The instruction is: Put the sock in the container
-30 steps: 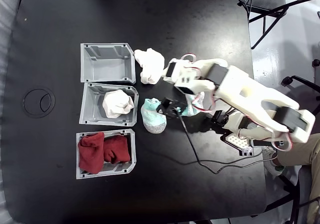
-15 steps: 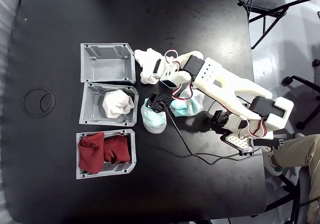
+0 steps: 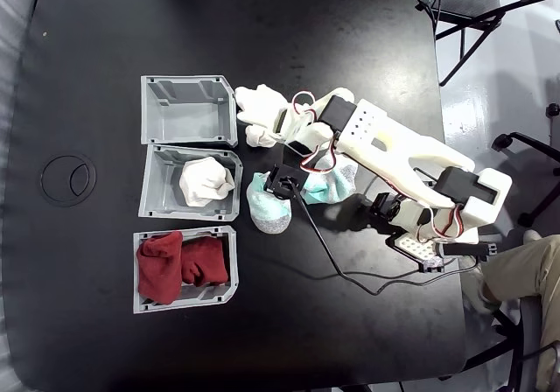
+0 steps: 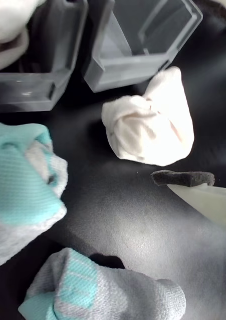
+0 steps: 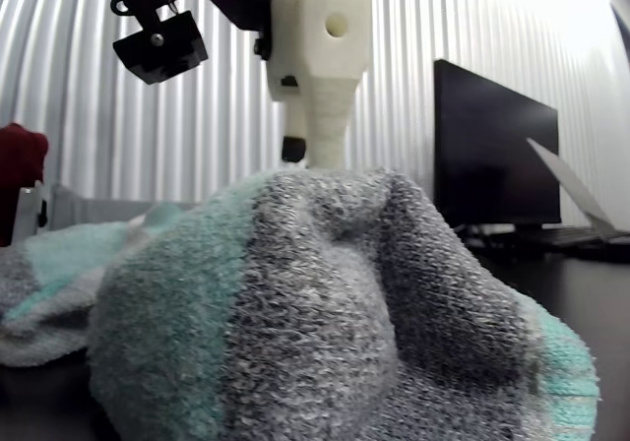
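- Since half a second ago the white two-finger gripper (image 3: pixel 273 135) has edged a little further toward the plain white bundled sock (image 3: pixel 260 112), and that sock now looks slightly reshaped at its lower end, while the bins and other socks lie as they did.
- Far to the gripper's left in the fixed view, a thin ring outline (image 3: pixel 68 178) is marked on the black table (image 3: pixel 315 24).
- Left of the gripper stand three small grey ribbed plastic bins in a column: the top grey container (image 3: pixel 187 110) has nothing in it, the middle bin (image 3: pixel 191 183) holds another white balled sock (image 3: pixel 207 181), and the bottom bin (image 3: pixel 185 269) holds dark red socks (image 3: pixel 182 263).
- The white sock lies on the table just beside the top container's right wall and right at the gripper's tip; whether they touch cannot be told.
- In the wrist view the sock (image 4: pixel 150 124) is a soft, creased, fist-like bundle, rounded at the bottom and tapering to a folded point at the top, bright and nearly washed out by the light.
- One dark-padded fingertip (image 4: pixel 183 177) shows just below that sock, apart from it; the other finger is out of sight, but the fingers are spread wide.
- Below the gripper lie two mint-green-and-grey socks (image 3: pixel 269 204), one just beside the middle bin, the other partly under the arm.
- To the right, the white arm (image 3: pixel 411 169) stretches back to its base near the table edge.
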### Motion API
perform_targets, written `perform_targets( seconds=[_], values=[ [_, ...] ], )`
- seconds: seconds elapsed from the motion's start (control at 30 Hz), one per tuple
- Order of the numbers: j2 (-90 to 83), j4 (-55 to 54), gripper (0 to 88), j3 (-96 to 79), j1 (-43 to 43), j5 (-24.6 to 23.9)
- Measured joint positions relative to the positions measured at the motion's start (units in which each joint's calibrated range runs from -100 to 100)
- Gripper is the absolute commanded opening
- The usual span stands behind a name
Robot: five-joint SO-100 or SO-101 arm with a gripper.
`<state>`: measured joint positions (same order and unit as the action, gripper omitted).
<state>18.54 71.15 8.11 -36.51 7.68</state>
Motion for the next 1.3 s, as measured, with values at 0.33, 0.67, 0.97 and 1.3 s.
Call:
perform_targets(
  seconds=[0.33, 0.67, 0.97, 1.3],
  values=[
    [6.20, 0.00, 50.6, 0.18, -0.11, 0.00],
    [15.15, 0.00, 42.3, 11.98, -0.32, 0.00],
    [20.68, 0.00, 27.3, 15.59, -3.60, 0.00],
    [20.76, 0.00, 1.3, 15.68, -4.02, 0.00]
  ],
)
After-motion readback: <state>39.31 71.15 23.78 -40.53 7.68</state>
